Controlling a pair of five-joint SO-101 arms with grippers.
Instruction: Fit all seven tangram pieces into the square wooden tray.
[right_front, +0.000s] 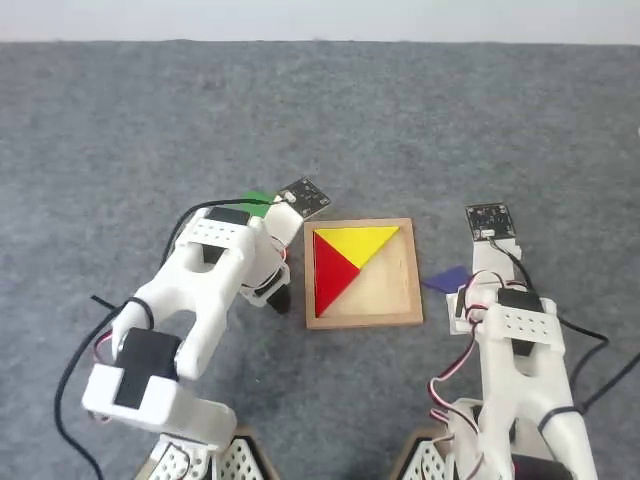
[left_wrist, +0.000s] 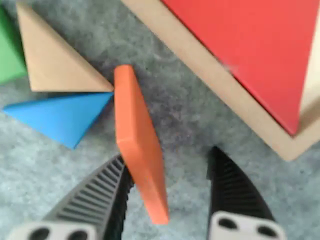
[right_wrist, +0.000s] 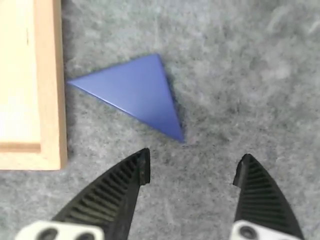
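Robotics lab bench setup. Grey felt mat (right_front: 120, 120) covers whole table, blank white wall (right_front: 320, 18) behind. White plastic left arm (right_front: 190, 300) and right arm (right_front: 520, 350), loose servo cables (right_front: 438, 385), bare camera board (right_front: 305, 197) on wrist.

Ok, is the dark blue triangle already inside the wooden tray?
No, the dark blue triangle lies on the grey mat beside the tray.

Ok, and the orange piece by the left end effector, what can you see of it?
The orange tangram piece is a thick, flat, smooth slab, painted wood by the look. It stands tilted on edge on the grey mat, so its outline cannot be told. It sits between the open fingers of the left end effector, leaning on the ribbed finger, apart from the other. Its far end reaches the corners of the tan triangle and blue triangle; contact is unclear. The wooden tray is near, not touching.
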